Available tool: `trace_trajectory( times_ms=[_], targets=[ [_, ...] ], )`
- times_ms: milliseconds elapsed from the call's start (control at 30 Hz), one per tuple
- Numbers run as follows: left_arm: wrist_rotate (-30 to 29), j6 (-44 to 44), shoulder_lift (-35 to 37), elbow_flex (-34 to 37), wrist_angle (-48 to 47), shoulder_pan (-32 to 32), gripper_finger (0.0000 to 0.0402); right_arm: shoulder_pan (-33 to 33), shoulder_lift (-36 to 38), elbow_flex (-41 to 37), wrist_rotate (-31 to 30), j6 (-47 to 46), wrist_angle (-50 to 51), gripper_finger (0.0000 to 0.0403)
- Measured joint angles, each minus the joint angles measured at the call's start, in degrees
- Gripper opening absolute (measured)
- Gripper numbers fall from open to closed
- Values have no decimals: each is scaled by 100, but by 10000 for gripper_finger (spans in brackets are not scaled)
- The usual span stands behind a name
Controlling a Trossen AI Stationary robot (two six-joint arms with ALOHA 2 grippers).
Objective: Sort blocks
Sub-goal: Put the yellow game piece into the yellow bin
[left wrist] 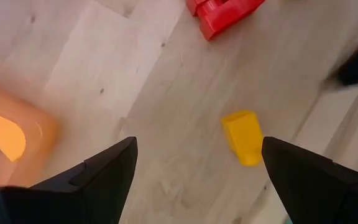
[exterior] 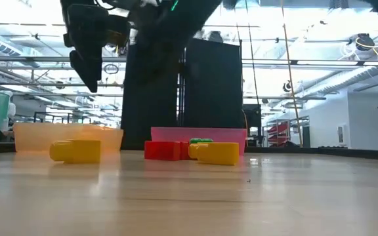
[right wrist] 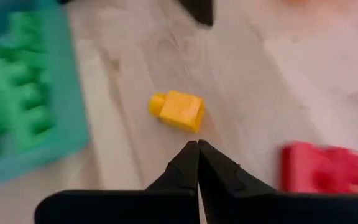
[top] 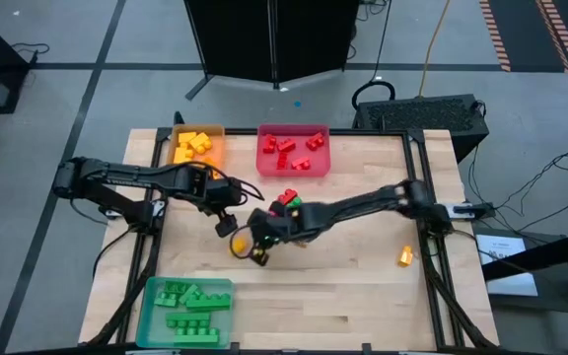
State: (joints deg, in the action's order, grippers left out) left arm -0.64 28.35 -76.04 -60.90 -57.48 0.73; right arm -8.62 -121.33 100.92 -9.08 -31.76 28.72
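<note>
While my left gripper (top: 227,219) hangs released above a loose yellow block (left wrist: 243,136) mid-table (top: 363,286), my right gripper (right wrist: 197,152) sits clenched, empty, beside it. Red blocks (top: 286,199) lie just beyond; another yellow block (top: 405,257) rests far right.

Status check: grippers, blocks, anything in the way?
Left gripper open above yellow block. Right gripper shut, empty, mid-table. Loose red block close by, not blocking.
</note>
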Motion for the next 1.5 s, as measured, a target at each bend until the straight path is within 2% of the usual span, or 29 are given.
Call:
trace_trajectory(
  times_ms=[100, 200, 267, 433, 567, 700, 933, 1133, 1233, 1467, 1500],
  targets=[
    [2, 512, 1, 50, -36, 0, 345, -58, 960, -6, -34, 235, 787, 1],
    [-14, 1201, -1, 196, -41, -51, 345, -265, 2153, 7, -502, 265, 1659, 1],
    [-21, 1650, -1, 317, -17, -195, 345, -494, 2940, 9, -1016, 134, 2137, 0],
    [-249, 2487, -103, 571, 708, -801, 345, -1295, 4620, 11, -2856, -514, 2938, 0],
    [-248, 2821, -415, 587, 1136, -1198, 345, -1832, 5384, 13, -3813, -942, 3348, 0],
    [-244, 2937, -884, 560, 1223, -1387, 345, -2046, 5602, 12, -4031, -923, 3592, 0],
    [13, 2985, -1763, 560, 1626, -1463, 345, -2052, 5415, 4, -3997, -914, 4130, 0],
    [95, 2982, -2145, 557, 1895, -1464, 334, -2080, 5257, 4, -3679, -942, 4219, 0],
    [74, 2950, -2301, 550, 1834, -1421, 294, -2154, 5241, 4, -3558, -971, 4224, 0],
    [8, 2772, -2287, 557, 1866, -1392, 125, -2280, 5200, 4, -3559, -1020, 4233, 0],
    [10, 2701, -2257, 557, 1910, -1381, 123, -2286, 5202, 4, -3564, -1021, 4233, 0]
  ],
)
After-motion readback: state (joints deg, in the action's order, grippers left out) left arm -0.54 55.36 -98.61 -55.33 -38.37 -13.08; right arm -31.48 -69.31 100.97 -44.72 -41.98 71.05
